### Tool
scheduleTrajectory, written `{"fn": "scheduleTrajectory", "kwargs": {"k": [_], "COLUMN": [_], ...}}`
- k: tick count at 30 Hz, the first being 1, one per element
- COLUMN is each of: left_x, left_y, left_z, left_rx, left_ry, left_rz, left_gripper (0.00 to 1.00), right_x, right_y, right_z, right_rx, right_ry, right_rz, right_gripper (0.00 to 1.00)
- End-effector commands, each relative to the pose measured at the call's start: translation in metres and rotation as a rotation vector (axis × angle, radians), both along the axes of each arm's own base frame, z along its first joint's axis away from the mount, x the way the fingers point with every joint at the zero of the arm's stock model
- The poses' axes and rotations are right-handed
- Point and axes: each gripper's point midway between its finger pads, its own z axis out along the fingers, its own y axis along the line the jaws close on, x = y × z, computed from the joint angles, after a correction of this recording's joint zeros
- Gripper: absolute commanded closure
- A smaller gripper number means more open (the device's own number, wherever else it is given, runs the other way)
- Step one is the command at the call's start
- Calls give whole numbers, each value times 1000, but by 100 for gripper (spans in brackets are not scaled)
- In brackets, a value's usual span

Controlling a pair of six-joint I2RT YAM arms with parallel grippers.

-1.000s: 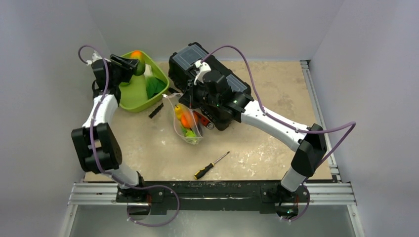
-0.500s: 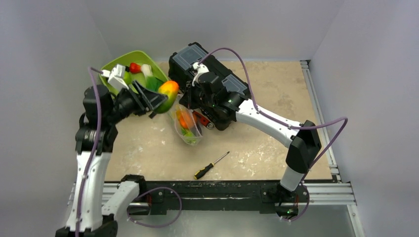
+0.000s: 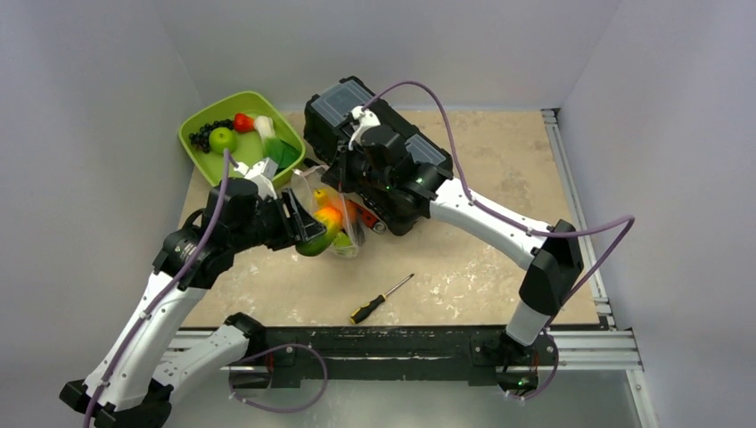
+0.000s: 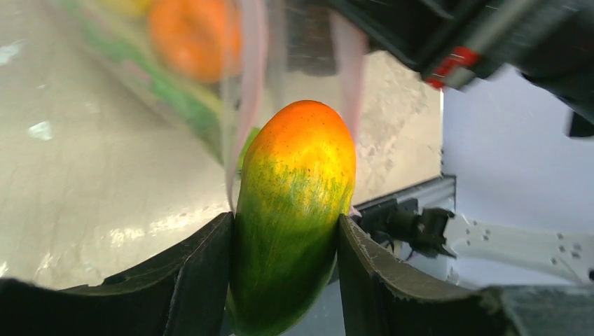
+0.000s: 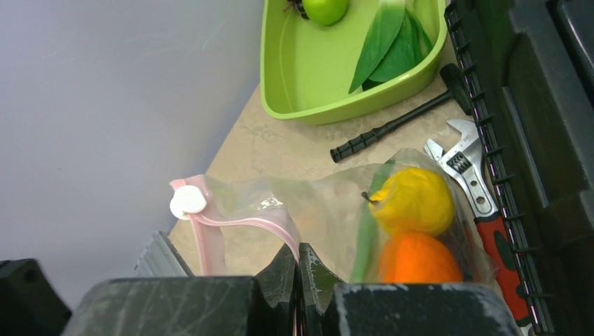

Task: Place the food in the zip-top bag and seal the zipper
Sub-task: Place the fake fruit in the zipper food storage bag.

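My left gripper (image 3: 308, 230) is shut on a piece of the food, a green-to-orange mango (image 4: 294, 210), its orange tip at the mouth of the zip-top bag (image 3: 341, 234). The clear bag (image 5: 315, 203) hangs from my right gripper (image 5: 298, 255), which is shut on the pink zipper (image 5: 238, 222) at the mouth edge. A white slider tab (image 5: 188, 201) sits at the strip's end. Inside the bag lie a yellow pear (image 5: 413, 199), an orange (image 5: 417, 259) and a green pod.
The lime-green tray (image 3: 236, 163) at the back left holds a green apple (image 3: 222, 138), dark grapes, a red piece and green leaves. A black toolbox (image 3: 357, 107) stands behind the bag. A wrench (image 5: 466, 168) and a black-handled tool (image 5: 392, 127) lie beside it. A screwdriver (image 3: 382, 298) lies near the front.
My left arm has swung from the tray down and right to the bag's mouth, carrying the mango. The right gripper has kept the bag's edge in place.
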Motion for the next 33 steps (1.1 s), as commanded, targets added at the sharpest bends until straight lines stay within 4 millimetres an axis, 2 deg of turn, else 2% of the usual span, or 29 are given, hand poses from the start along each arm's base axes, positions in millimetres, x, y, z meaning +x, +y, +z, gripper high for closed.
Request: {"fn": "scheduleTrajectory", "kwargs": {"k": [1,3,7,11,13,17,22,24,26,29,32,33], "left_x": [6,5,12,16,20,29,37,38,35,27,19,15], "left_y": [37,40,24,27,26,14,10,7,8,18,35,41], "left_z": [-5,-8,-8,3,15,35,27,23,20,25,38,42], "left_rx": [88,78,-30,-103,-170,-272,-238,-234,-230,-215,-178,-161], "left_ry": [19,57,130,178,166,126,120,114,112,47,-45,-71], "left_rz": [221,268,308,415,459,434,419,395,392,381,392,393], "left_gripper": [100,100,100,100,100,100,98,70,49,32,5,2], "right_x": [-11,-15,-37,-60,-70,-78,-80,-84,-83,-81,-79,-78], "right_y": [-8,-8,6,13,12,11,10,11,9,6,4,3], "right_z": [69,72,85,99,106,105,106,107,107,105,101,101], "right_rx": [144,147,168,189,204,213,220,231,228,218,207,205], "right_ry": [-85,-94,-134,-176,-189,-192,-188,-177,-181,-186,-187,-188], "right_rz": [1,-5,32,48,52,59,62,84,77,69,64,62], "right_gripper": [100,100,100,100,100,100,100,100,100,100,100,100]}}
